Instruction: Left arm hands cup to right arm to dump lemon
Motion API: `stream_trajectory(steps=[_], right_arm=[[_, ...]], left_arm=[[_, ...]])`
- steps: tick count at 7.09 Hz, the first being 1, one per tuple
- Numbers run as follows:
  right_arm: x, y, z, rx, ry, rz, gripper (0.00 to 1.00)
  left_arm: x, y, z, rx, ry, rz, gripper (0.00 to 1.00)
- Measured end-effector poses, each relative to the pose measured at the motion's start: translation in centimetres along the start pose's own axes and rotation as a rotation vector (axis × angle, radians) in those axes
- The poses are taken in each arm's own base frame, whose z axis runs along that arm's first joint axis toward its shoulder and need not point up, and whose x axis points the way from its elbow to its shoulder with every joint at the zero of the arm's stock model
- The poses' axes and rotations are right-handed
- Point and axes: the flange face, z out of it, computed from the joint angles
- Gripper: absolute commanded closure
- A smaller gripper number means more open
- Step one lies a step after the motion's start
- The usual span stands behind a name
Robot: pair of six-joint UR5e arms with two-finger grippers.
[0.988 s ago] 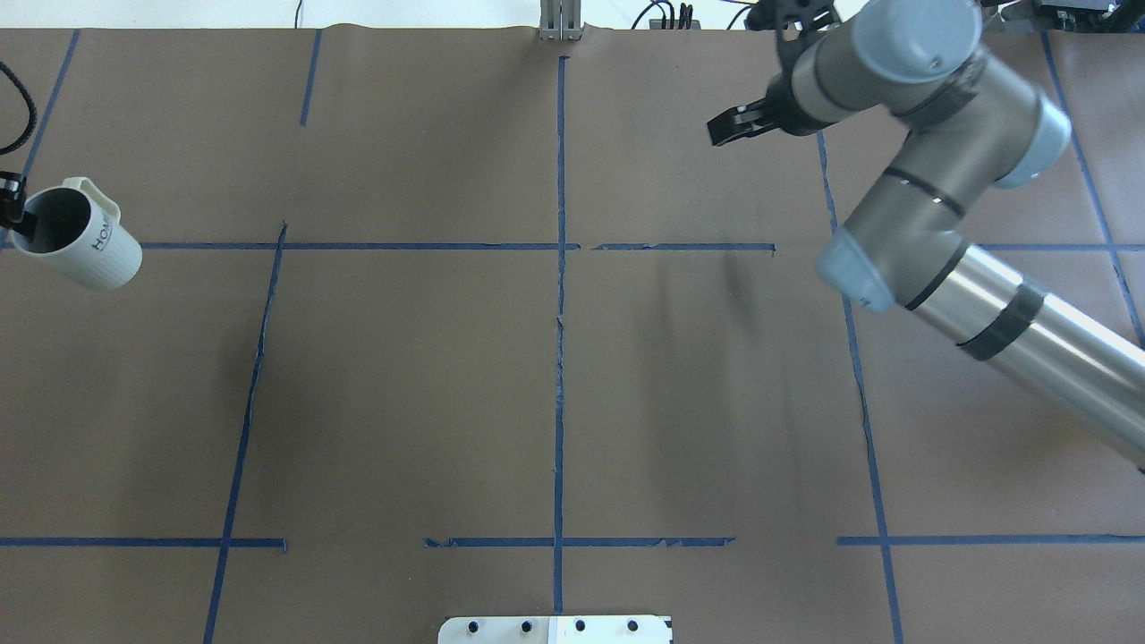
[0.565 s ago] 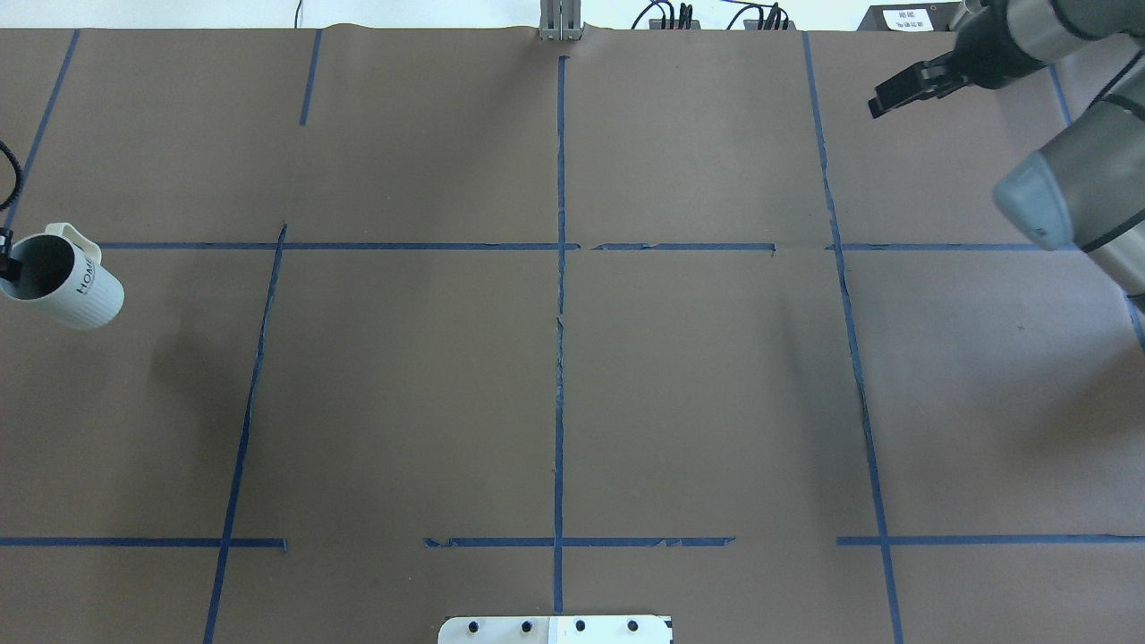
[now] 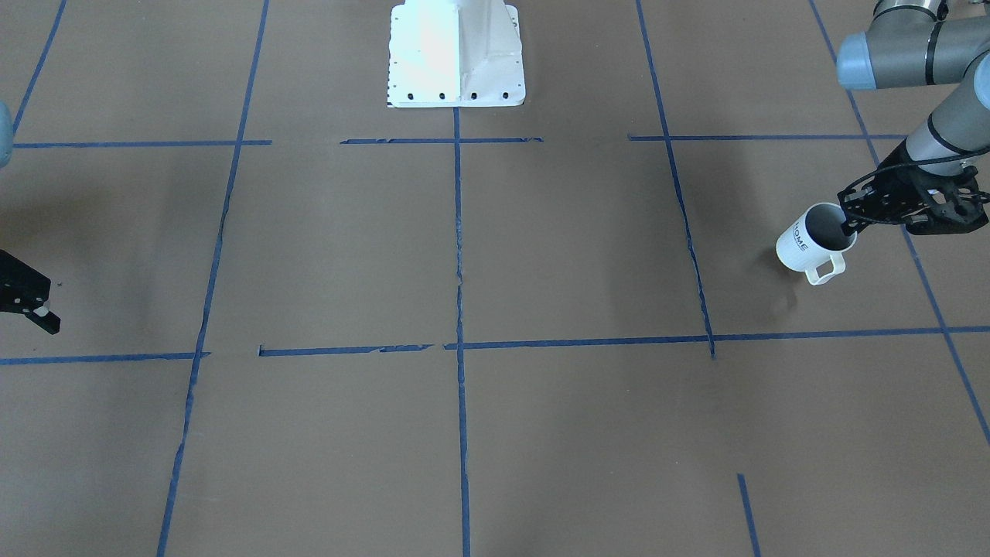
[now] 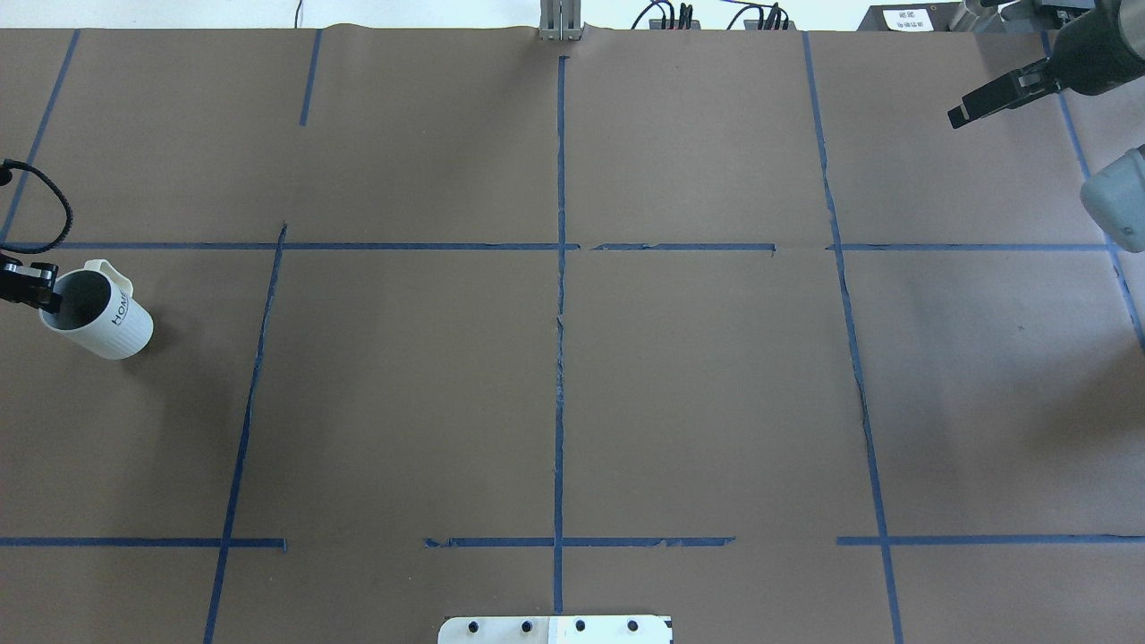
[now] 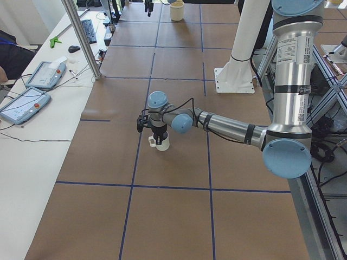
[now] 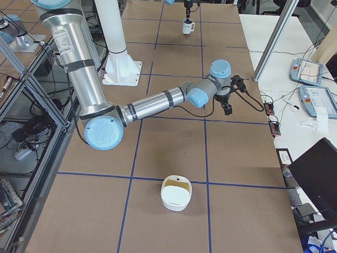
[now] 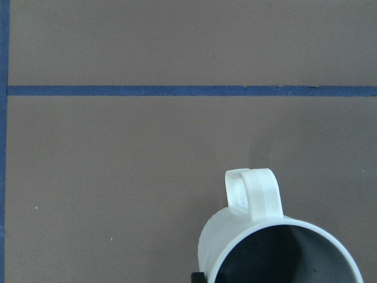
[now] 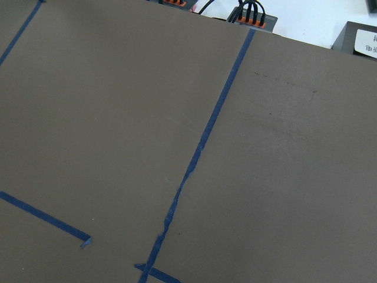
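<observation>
The white ribbed "HOME" cup (image 4: 106,319) hangs low over the table's left part, its handle pointing away from the robot. I cannot tell whether it touches the table. My left gripper (image 4: 43,293) is shut on its rim, one finger inside. The cup also shows in the front view (image 3: 808,246) with the left gripper (image 3: 851,222), in the left side view (image 5: 161,142) and in the left wrist view (image 7: 277,247). The visible part of its grey inside is bare. No lemon shows. My right gripper (image 4: 959,113) is far off at the back right, open and empty; it also shows in the front view (image 3: 35,305).
Brown paper with blue tape lines (image 4: 560,295) covers the table. The robot's white base (image 3: 456,54) stands at the near edge. A white bowl (image 6: 176,194) sits at the table's right end. Cables and plugs (image 4: 716,18) lie along the far edge.
The left gripper has lowered the cup and brought it nearer the robot, then slightly right. The right arm has swung away from the middle to the back right.
</observation>
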Motion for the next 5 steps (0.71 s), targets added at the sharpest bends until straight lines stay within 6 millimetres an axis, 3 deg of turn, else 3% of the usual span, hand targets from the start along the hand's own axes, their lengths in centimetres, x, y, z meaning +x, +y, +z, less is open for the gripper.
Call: stream_trajectory(steps=[1, 2, 3, 5], right_arm=[[0.3, 0.5, 0.1, -0.001, 0.004, 0.001, 0.0], [0.5, 0.9, 0.1, -0.002, 0.008, 0.003, 0.0], [0.7, 1.2, 0.2, -0.004, 0.011, 0.006, 0.0], [1.4, 2.1, 0.4, -0.015, 0.018, 0.017, 0.0]], left_arm=[[0.1, 0.1, 0.5, -0.009, -0.002, 0.004, 0.71], [0.2, 0.3, 0.7, -0.013, -0.002, 0.009, 0.2], [0.1, 0.5, 0.7, -0.016, -0.002, 0.024, 0.0], [-0.6, 0.8, 0.0, -0.025, 0.003, 0.086, 0.0]])
